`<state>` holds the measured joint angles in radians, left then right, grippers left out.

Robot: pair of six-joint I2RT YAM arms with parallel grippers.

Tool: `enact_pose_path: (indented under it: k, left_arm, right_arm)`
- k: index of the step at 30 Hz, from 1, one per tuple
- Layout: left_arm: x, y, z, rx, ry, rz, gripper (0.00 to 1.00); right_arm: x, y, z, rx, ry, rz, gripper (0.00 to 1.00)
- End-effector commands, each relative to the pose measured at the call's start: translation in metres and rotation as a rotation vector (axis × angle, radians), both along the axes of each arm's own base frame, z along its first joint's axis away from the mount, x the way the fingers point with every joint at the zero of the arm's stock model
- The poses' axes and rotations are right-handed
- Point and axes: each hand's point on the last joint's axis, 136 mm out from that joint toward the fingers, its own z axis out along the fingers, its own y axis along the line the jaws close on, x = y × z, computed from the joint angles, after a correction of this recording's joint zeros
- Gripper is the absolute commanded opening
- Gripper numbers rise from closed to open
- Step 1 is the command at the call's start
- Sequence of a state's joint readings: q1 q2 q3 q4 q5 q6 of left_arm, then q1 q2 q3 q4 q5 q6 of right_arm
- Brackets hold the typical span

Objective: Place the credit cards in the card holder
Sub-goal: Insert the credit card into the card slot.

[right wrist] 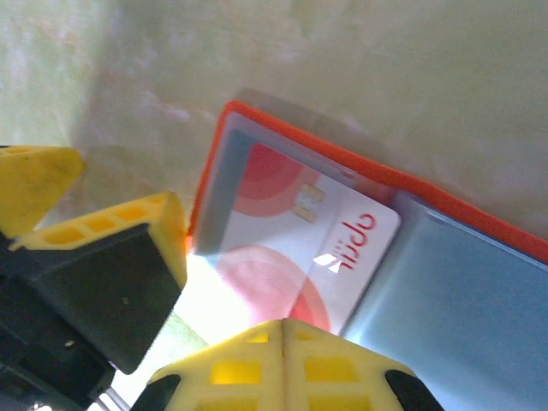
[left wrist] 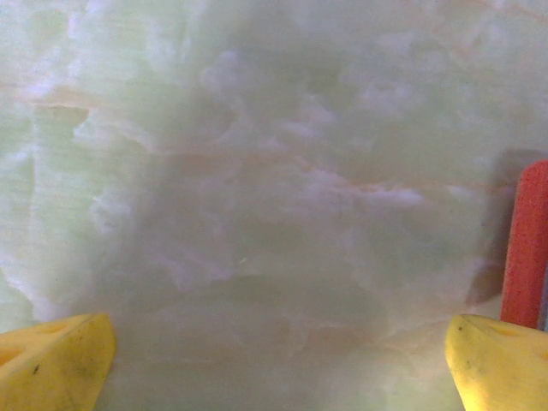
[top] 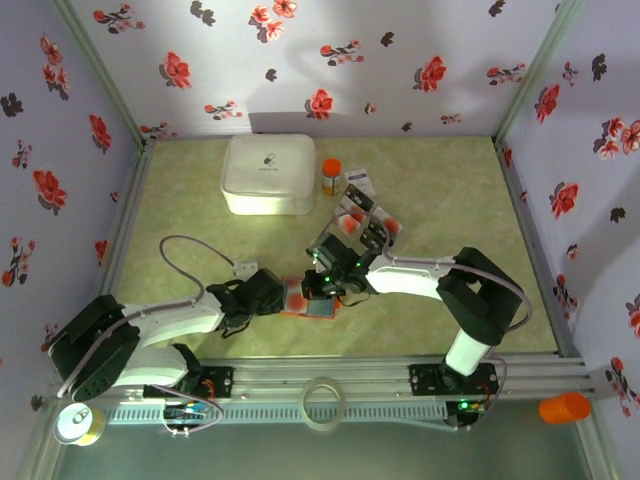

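Right gripper (right wrist: pixel 282 364), closed on a card, seems to be sliding it into the holder (right wrist: pixel 342 163), probably needing a flat inward push next. Left gripper (left wrist: pixel 274 368) is sitting open alongside.

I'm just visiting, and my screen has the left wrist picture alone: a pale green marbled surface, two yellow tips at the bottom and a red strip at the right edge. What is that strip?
Observer: It is the edge of the card holder, which lies open on the table.
Visitor: Is anything in it?
Observer: A white card with red circles lies on its light blue inside.
Visitor: And the other arm?
Observer: The right gripper is shut on one edge of that card.
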<state>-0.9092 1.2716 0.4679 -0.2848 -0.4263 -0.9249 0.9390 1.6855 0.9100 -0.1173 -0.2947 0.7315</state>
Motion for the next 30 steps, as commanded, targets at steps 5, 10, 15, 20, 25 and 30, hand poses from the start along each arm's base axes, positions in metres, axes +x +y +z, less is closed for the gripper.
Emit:
enact_pose_path:
  k: [5,10,15,20,25,30]
  left_arm:
    - [-0.007,0.007,-0.018,0.035,0.045,-0.007,1.0]
    - [-0.007,0.007,-0.02,0.033,0.044,-0.01,0.99]
    - [-0.008,0.007,-0.021,0.034,0.045,-0.011,0.99]
    - [-0.008,0.007,-0.023,0.031,0.049,-0.014,0.99]
    - [-0.008,0.006,-0.025,0.028,0.051,-0.015,0.99]
    - [-0.008,0.004,-0.024,0.021,0.05,-0.016,0.99]
  right_arm:
    - [0.002,-0.006,-0.006,-0.06,-0.017,0.002,0.03]
    - [0.003,-0.003,-0.009,-0.063,-0.01,0.006,0.03]
    - [0.003,0.001,-0.013,-0.069,0.0,0.016,0.03]
    - [0.0,0.006,-0.022,-0.093,0.023,0.039,0.02]
    - [-0.003,0.011,-0.03,-0.113,0.039,0.054,0.01]
    - [-0.001,0.017,-0.029,-0.102,0.037,0.047,0.0]
